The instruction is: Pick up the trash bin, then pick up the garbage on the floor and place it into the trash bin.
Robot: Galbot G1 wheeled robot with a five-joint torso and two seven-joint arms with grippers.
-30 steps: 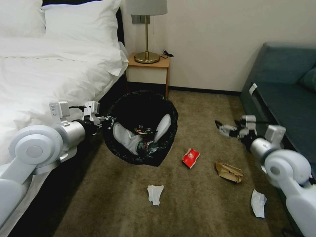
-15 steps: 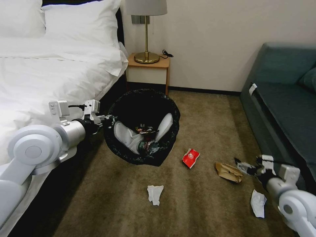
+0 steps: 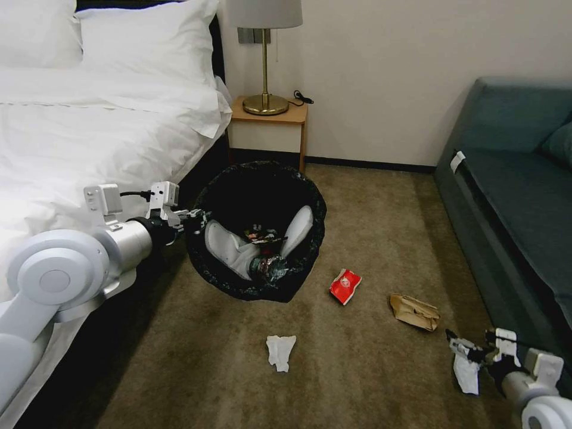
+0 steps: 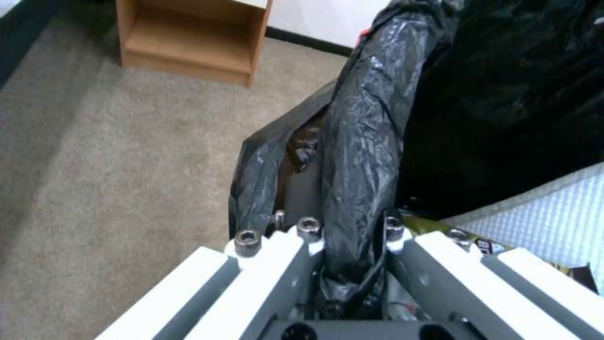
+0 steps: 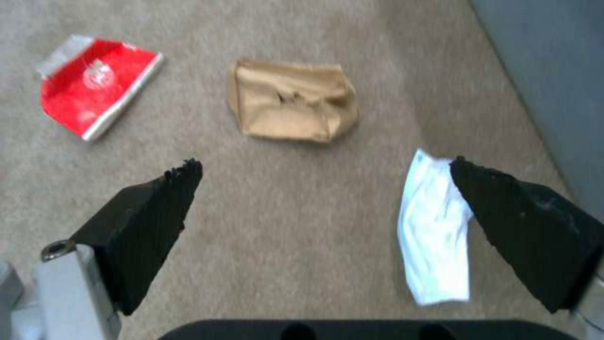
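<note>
While its fingers are standing wide apart, the right gripper (image 5: 321, 174) is hanging low over the floor (image 3: 369, 238), one black finger (image 5: 528, 226) overlapping a white tissue's (image 5: 434, 231) edge — contact unclear. Lying beyond it: paper bag (image 5: 292, 106), red packet (image 5: 94, 85). A second tissue (image 3: 280, 351) is lying well apart. Left gripper (image 3: 193, 219) is clamping the bin's (image 3: 262, 229) bag-lined rim beside the bed (image 3: 89, 131), holding it tilted — slippers (image 3: 229, 250) and wrappers are sitting inside.

White-sheeted bed (image 3: 89, 131), pillows (image 3: 143, 36), brass lamp (image 3: 265, 59) on wooden nightstand (image 3: 271, 122), teal sofa (image 3: 518, 185).
</note>
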